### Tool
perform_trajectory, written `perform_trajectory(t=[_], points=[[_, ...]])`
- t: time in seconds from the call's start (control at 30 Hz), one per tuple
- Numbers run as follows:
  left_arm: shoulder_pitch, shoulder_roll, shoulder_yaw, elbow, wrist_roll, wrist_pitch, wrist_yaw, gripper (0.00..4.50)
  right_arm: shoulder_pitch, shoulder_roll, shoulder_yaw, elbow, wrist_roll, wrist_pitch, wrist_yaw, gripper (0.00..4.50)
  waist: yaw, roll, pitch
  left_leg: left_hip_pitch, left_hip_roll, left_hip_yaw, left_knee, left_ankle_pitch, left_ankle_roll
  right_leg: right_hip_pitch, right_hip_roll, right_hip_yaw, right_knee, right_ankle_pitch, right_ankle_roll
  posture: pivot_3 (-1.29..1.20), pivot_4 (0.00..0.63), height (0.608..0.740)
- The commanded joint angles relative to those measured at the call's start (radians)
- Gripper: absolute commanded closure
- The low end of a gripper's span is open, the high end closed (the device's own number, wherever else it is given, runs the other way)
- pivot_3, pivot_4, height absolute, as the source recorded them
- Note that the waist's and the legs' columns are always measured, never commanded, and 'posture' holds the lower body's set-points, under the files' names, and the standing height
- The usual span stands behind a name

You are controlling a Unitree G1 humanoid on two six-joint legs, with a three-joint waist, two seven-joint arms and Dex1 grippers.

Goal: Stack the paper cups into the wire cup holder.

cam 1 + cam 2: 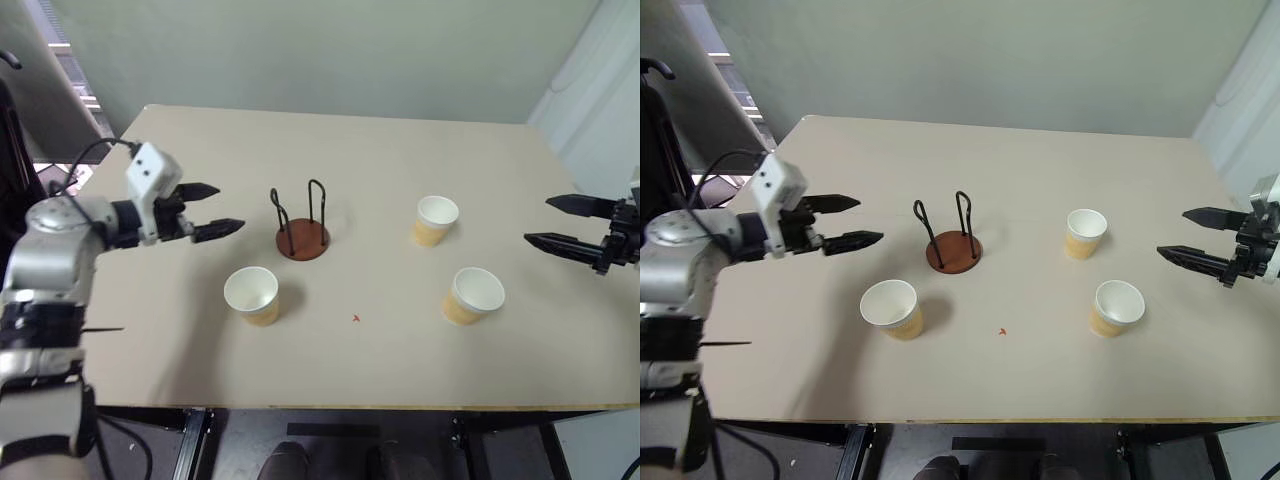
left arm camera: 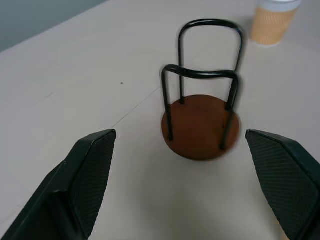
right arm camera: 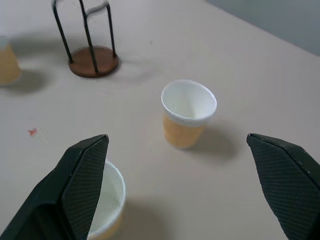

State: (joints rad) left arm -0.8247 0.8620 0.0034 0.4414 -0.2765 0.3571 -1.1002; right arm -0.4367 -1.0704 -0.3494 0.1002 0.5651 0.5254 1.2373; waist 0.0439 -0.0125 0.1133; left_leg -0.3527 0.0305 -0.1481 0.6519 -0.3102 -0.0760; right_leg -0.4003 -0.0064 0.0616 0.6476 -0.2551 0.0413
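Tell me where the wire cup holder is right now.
The wire cup holder stands empty mid-table, just ahead of the open left gripper, with one paper cup nearest it.

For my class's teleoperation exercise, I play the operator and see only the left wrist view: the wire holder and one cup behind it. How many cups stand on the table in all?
Observer: Three paper cups, all upright; the nearest cup stands on the holder's left.
Operator: Is the wire cup holder empty?
Observer: Yes, no cup is in it.
Operator: And the right gripper?
Observer: The right gripper hangs open at the table's right edge, holding nothing, beyond the two right-hand cups.
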Motion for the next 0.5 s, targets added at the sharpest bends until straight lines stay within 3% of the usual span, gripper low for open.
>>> perform_trajectory(t=[0.03, 0.2, 0.5], points=[[-0.128, -0.056, -0.058, 0.206, 0.113, -0.131, 0.027, 0.05, -0.007, -0.022, -0.071, -0.071, 0.05, 0.026, -0.012, 0.0, 0.001, 0.0, 0.0, 0.0, 0.0, 0.0, 0.0, 0.0, 0.0, 0.0, 0.0, 0.0, -0.001, 0.0, 0.001, 0.0, 0.15, 0.74], [-0.275, -0.172, -0.118, 0.464, 0.205, -0.261, 0.012, 0.05, 0.041, -0.028, -0.119, -0.142, 0.071, 0.061, -0.043, 0.0, 0.006, 0.0, 0.0, -0.007, 0.0, -0.001, 0.006, 0.0, 0.0, 0.0, 0.001, 0.0, -0.002, 0.003, 0.006, 0.0, 0.15, 0.74], [-0.409, -0.303, -0.112, 0.707, 0.271, -0.375, 0.068, 0.05, 0.164, -0.038, -0.235, -0.232, 0.084, 0.109, -0.089, 0.0, 0.014, 0.0, 0.0, -0.014, -0.002, -0.001, 0.015, -0.002, 0.004, -0.001, 0.0, 0.001, -0.005, 0.007, 0.013, 0.0, 0.15, 0.74]])
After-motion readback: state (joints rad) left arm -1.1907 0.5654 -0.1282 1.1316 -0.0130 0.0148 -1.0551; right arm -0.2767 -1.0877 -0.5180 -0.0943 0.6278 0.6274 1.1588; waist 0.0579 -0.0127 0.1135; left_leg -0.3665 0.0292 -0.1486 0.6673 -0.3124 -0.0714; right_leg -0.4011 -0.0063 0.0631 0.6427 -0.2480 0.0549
